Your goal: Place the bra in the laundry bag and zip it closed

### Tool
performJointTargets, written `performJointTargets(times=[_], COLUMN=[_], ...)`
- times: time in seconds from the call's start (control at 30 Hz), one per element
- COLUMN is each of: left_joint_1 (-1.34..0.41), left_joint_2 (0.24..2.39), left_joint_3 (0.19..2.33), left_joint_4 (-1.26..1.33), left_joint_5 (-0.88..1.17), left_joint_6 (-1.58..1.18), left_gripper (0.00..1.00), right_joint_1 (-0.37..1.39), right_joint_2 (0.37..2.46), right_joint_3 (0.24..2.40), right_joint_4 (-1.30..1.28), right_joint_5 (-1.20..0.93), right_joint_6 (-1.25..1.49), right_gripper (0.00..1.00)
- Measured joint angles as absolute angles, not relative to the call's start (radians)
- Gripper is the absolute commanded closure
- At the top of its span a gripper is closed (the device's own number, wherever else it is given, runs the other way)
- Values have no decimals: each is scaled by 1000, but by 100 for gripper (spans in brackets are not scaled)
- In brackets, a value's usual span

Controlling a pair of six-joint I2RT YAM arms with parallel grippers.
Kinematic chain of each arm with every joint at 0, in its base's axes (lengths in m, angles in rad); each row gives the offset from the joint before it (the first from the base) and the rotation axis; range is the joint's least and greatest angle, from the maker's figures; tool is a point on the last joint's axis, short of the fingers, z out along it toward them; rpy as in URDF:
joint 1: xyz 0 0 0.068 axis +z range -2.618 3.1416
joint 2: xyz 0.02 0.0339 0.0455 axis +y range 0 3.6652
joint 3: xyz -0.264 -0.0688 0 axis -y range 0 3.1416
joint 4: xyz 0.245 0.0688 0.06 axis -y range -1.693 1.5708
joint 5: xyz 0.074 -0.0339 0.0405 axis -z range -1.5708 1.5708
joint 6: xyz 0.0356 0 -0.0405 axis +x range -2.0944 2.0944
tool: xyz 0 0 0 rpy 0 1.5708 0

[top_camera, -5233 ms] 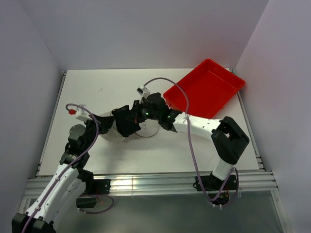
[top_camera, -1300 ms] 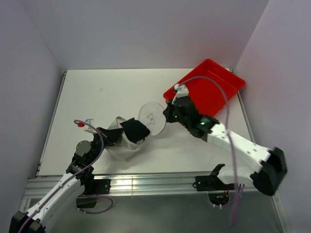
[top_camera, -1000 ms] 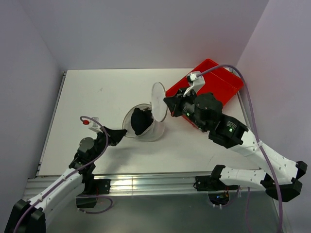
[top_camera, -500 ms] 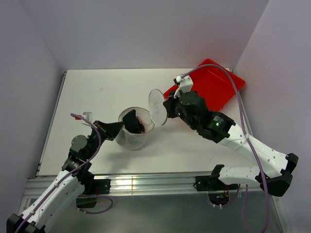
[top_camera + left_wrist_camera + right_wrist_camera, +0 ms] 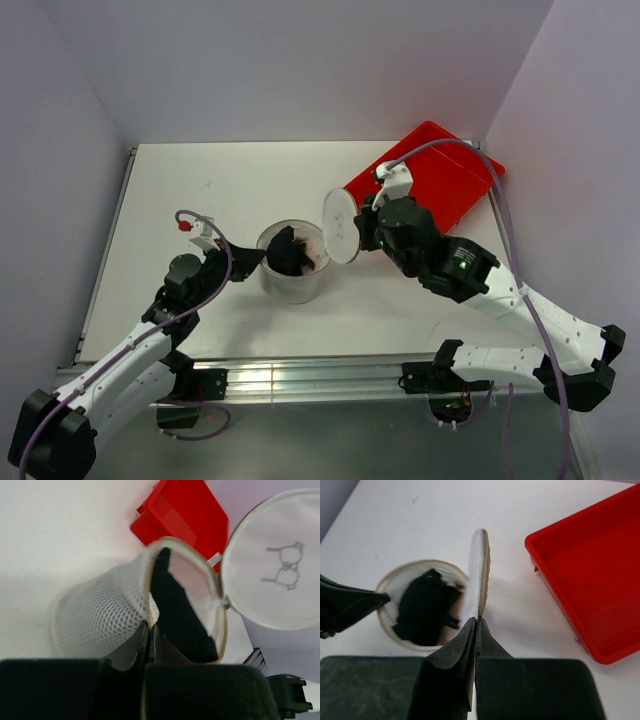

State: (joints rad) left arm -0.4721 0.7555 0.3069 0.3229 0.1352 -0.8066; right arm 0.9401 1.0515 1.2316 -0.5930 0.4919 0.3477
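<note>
1. There was the laundry bag (image 5: 292, 272), upright with its mouth open, about mid-table and a touch toward the near edge of the table (image 5: 200, 190).
2. The black bra (image 5: 290, 252) was in! It sat bunched inside the mesh, with one fold poking up past the rim.
3. The left gripper (image 5: 252, 259) reached in from the left-edge side, its jaws nipped narrow onto the bag's rim. The left wrist view showed the stiff rim and mesh wall caught right between the fingertips.
4. The right gripper (image 5: 361, 224) had its jaws pressed tight on the edge of the lid (image 5: 341, 226).
5. That lid stood up on edge, open, joined to the bag at the rim's right side.
6. Its dark squiggle mark (image 5: 286, 566) faced the left gripper's camera.
7. The red tray (image 5: 440, 185) lay at the far right corner of the table, behind the right gripper and apart from the bag.
</note>
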Motion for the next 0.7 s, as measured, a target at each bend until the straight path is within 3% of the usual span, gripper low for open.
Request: performJointTargets(times=[0.2,0.23,0.4,0.43,0.57,0.7], left_joint_1=[-489,-489,-489,-488,-488,-488], left_joint_2=[813,817,865,872,875,866], left_joint_3=[290,285,280,279,265,253], left_joint_4=[391,405,452,459,484,494], left_joint_5=[161,160,160,160,160,160], left_joint_6=[-807,-807,-807,-807,-807,-805], left_gripper=[100,100,100,100,100,100], right_joint_1=[1035,1050,1092,1096,1085,987], right_joint_2=[1142,1184,1540,1598,1628,1495], right_joint_3=[1305,1338,1602,1631,1594,1431], right_joint_4=[-603,-603,-567,-555,-546,-472], right_joint_5=[513,512,463,445,371,306], right_joint_6=[369,370,375,373,370,389], right_gripper=[99,85,44,32,31,35])
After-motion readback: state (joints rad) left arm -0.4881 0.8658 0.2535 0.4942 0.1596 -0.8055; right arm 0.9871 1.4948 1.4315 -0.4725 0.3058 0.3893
